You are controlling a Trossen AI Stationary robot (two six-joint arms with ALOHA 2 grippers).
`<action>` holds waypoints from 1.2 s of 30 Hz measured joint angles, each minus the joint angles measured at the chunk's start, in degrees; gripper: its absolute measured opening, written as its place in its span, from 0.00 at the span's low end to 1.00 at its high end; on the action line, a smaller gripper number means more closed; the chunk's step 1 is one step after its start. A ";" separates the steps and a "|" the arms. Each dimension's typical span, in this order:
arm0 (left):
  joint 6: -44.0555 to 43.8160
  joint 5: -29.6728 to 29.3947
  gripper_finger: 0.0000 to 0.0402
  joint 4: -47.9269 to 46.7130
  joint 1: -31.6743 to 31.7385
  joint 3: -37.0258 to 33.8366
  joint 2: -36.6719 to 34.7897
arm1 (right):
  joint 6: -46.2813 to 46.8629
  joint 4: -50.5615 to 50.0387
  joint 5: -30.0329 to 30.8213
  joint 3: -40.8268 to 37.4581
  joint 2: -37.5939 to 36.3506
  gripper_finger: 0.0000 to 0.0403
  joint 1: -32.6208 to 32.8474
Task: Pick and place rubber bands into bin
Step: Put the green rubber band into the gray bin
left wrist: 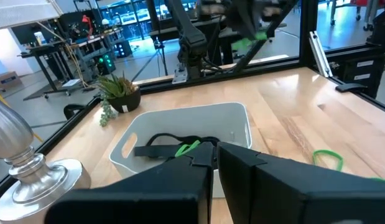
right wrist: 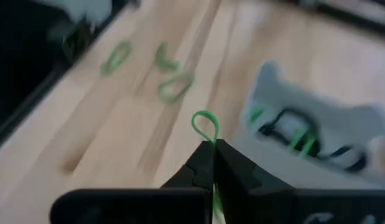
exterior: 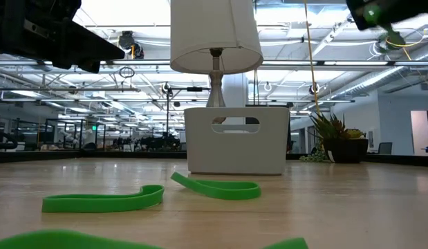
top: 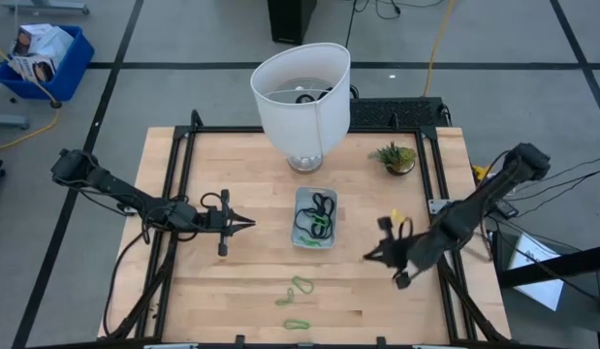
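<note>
The bin, a pale tray, sits mid-table and holds black and light-green rubber bands. My right gripper is to the bin's right and a little nearer, above the table, shut on a light-green rubber band. My left gripper hovers left of the bin, shut and empty; its fingers point at the bin's wall. Loose green bands lie flat on the wood near the table's near edge; they also show in the right wrist view. My right gripper pinches the green band between its two fingertips. A short loop of the band sticks out past the fingertips, and a bit of green shows farther back between the fingers. The band is lifted clear of the table.
A lamp with a big white shade stands just beyond the bin's far end. A small potted plant stands at the far right. A black frame runs along the table's sides. Bare wood lies between the bin and the loose bands.
</note>
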 joint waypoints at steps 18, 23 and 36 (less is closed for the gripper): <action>-0.09 -0.02 0.08 -1.27 -0.02 0.00 0.00 | -2.68 34.73 -10.40 -33.46 -27.41 0.00 -16.58; 0.74 -0.07 0.08 -1.22 0.02 0.00 0.00 | -2.01 38.78 -10.40 -35.86 -26.44 0.00 -18.93; 1.46 -0.10 0.08 -0.20 0.02 0.00 0.00 | -8.86 49.25 -18.58 -26.23 -7.78 0.00 -25.36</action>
